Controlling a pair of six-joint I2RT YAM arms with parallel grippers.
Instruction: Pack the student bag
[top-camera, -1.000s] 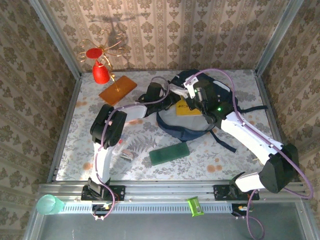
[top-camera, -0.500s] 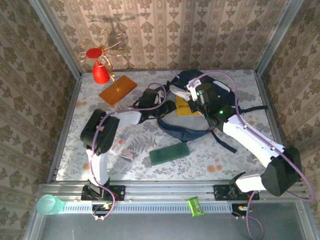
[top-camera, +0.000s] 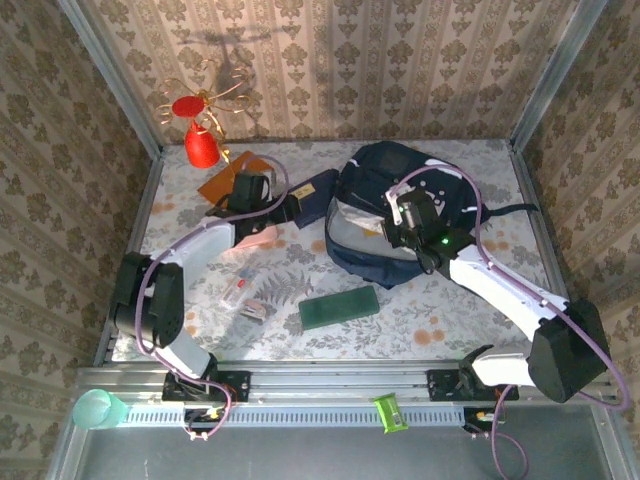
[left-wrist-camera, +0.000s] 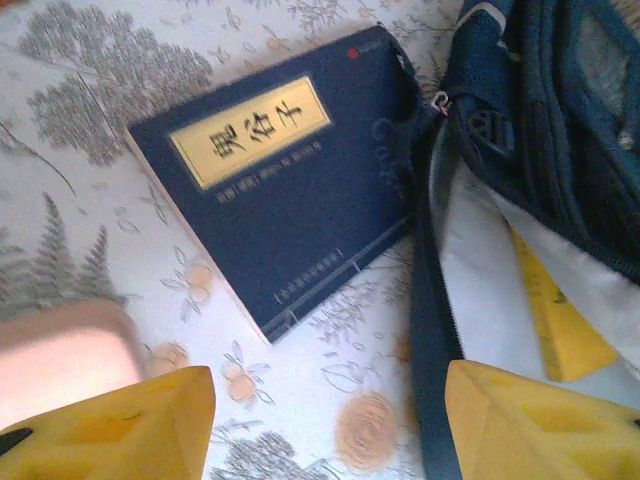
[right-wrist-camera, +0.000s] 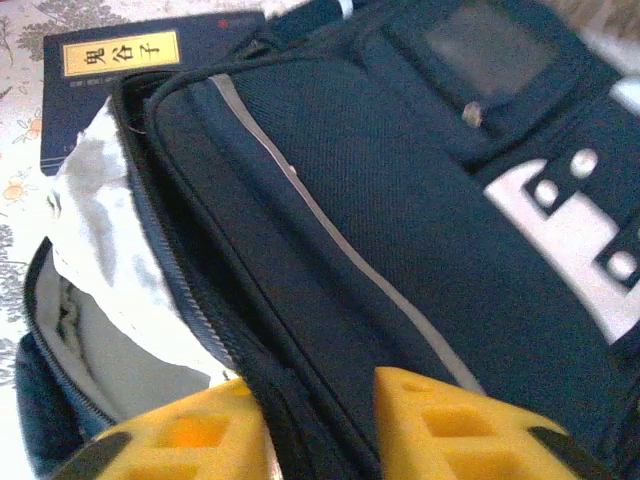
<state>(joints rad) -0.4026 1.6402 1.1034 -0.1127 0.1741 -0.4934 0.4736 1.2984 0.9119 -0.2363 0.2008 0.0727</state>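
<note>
The student bag (top-camera: 385, 165) lies right of centre in the top view, zip gaping. Soft, floppy, probably light; its firmer zip rim (right-wrist-camera: 195, 300) suits a hold. The right gripper (right-wrist-camera: 315, 425) straddles that rim, clamped or loose I cannot tell; the left gripper (left-wrist-camera: 330, 420) stands spread, empty.

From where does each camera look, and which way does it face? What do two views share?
Top external: above and behind the bases, facing down at the table; left arm, right arm show.
Left wrist: over the table, facing down at the book and bag; its fingers show below.
Right wrist: close over the bag, facing the book beyond; its fingers show below.
Shared: both wrist views show book and bag.
</note>
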